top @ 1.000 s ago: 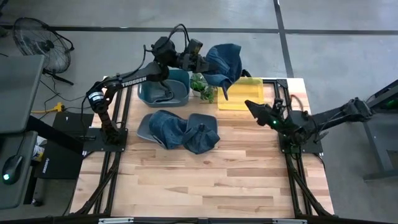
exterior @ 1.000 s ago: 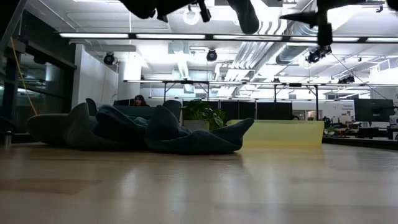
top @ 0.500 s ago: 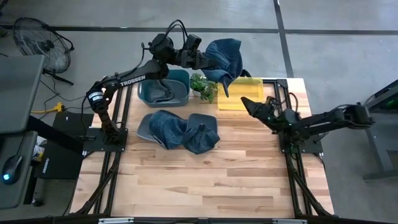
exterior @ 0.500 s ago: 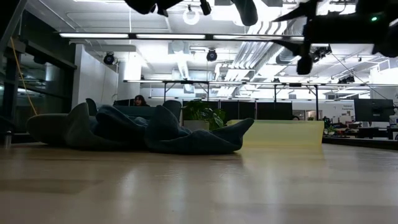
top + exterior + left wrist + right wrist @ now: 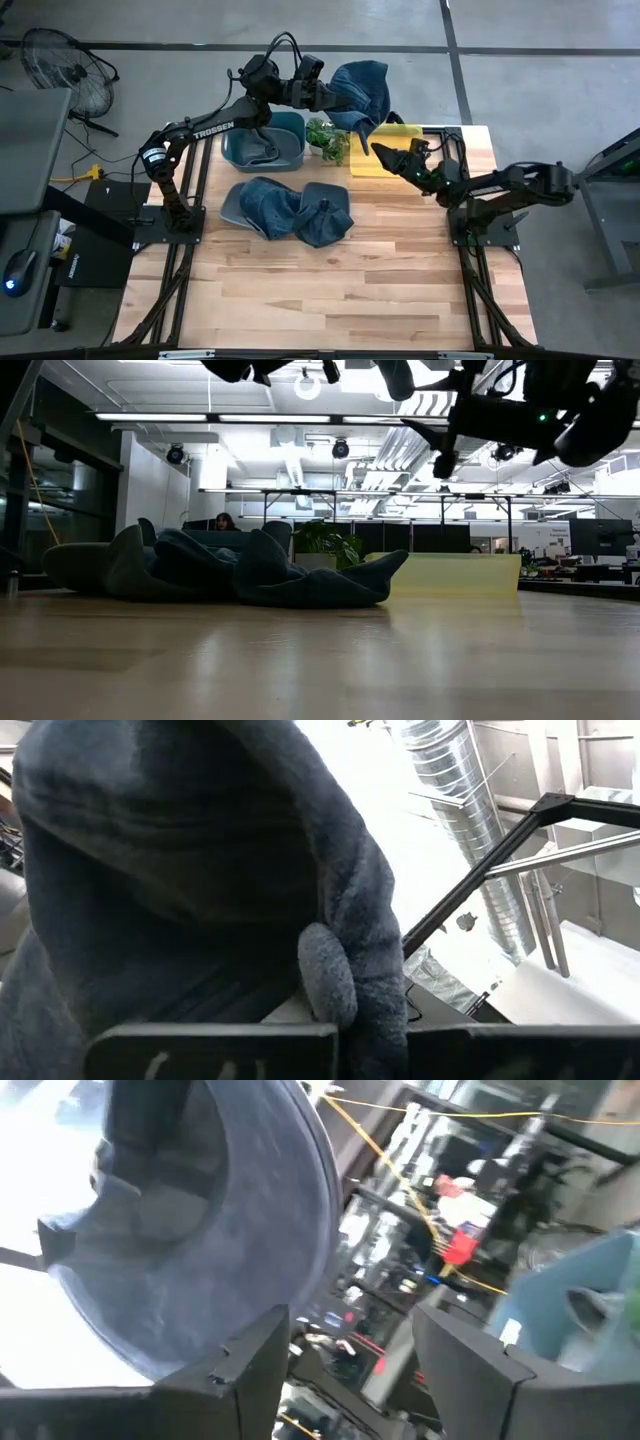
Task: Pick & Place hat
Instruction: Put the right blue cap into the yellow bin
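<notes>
Three hats [image 5: 360, 90]; two bins [image 5: 265, 140]; one plant [image 5: 328, 138]

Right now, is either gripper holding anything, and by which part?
Left gripper holds a blue hat in the air by one edge of its fabric. Right gripper is open just beside it, holding nothing.

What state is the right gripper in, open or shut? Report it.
Open. The right gripper shows its two fingers spread wide apart, with nothing between them, as it points toward the blue hat held up by the left gripper.
</notes>
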### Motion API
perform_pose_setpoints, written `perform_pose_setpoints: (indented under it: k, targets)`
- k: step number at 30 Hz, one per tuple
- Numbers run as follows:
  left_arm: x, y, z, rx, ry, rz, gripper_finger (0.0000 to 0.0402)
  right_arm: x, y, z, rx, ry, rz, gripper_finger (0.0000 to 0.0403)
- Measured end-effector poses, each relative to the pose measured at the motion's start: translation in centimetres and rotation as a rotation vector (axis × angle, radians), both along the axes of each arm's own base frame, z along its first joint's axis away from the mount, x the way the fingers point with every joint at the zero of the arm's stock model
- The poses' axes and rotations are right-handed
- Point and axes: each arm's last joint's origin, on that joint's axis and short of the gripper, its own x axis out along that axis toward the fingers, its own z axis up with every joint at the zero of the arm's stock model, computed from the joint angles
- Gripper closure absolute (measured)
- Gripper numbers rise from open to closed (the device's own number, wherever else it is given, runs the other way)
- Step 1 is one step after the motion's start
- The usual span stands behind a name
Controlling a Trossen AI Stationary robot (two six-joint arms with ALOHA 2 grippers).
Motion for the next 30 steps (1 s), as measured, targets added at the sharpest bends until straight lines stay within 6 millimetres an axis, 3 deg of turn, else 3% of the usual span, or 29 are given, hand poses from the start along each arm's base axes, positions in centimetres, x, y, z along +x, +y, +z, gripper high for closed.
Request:
perform_pose_setpoints:
  k: [8,14,30]
  targets:
    - [0.0,0.0,0.0,-0.001,0.0,0.001,0.0401,1.3,-1.5,0.1,-0.054,-0.029,0.043,0.0149]
    - [0.0,0.0,0.0,-0.005,-0.002,0.008,0.0401,2.1,-2.0,0.4,-0.086,-0.035,0.047,0.0141]
    - [0.0,0.0,0.0,-0.001,0.001,0.0,0.0401,3.4,-3.2,4.2,-0.222,-0.135,0.1,0.0141]
